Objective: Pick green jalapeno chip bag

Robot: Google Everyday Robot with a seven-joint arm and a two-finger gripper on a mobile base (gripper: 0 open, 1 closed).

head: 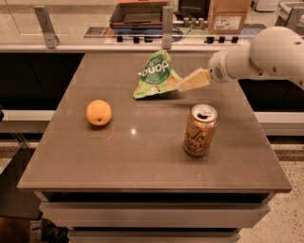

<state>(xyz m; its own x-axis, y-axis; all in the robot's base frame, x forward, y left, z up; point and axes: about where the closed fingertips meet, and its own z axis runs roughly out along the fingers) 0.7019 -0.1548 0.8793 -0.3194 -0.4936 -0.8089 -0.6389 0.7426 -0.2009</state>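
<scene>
The green jalapeno chip bag (156, 76) lies on the far middle of the brown table (142, 156), light green with a dark green round logo facing up. My gripper (183, 85) comes in from the right on a white arm (266, 54). Its cream fingertips sit right at the bag's right edge, close to or touching it.
An orange (99, 112) lies on the table's left side. An open tan drink can (200, 130) stands upright right of center, in front of the gripper. A railing with posts (166, 21) and a counter with a cardboard box (229, 14) run behind the table.
</scene>
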